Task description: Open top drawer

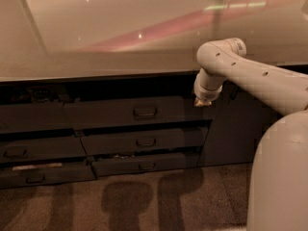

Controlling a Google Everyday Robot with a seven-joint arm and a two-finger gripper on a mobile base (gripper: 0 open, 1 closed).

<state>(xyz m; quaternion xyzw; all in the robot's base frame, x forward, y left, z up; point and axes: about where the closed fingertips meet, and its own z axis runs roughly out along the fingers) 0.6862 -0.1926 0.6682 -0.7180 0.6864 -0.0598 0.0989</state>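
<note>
The top drawer [110, 113] is a wide dark grey front under the counter, with a small rectangular loop handle [144, 111] at its centre. A dark gap shows above its front panel. My white arm [250, 73] reaches in from the right and bends downward. My gripper [202, 101] is at the end of it, by the drawer's right end and to the right of the handle, a little above its height. It is not on the handle.
Two shorter dark drawers [144, 142] [147, 166] sit below the top drawer, and more drawers [29, 150] stand to the left. A dark cabinet door [231, 129] is right of the drawers. A glossy countertop [120, 37] overhangs. My white base [284, 177] fills the lower right.
</note>
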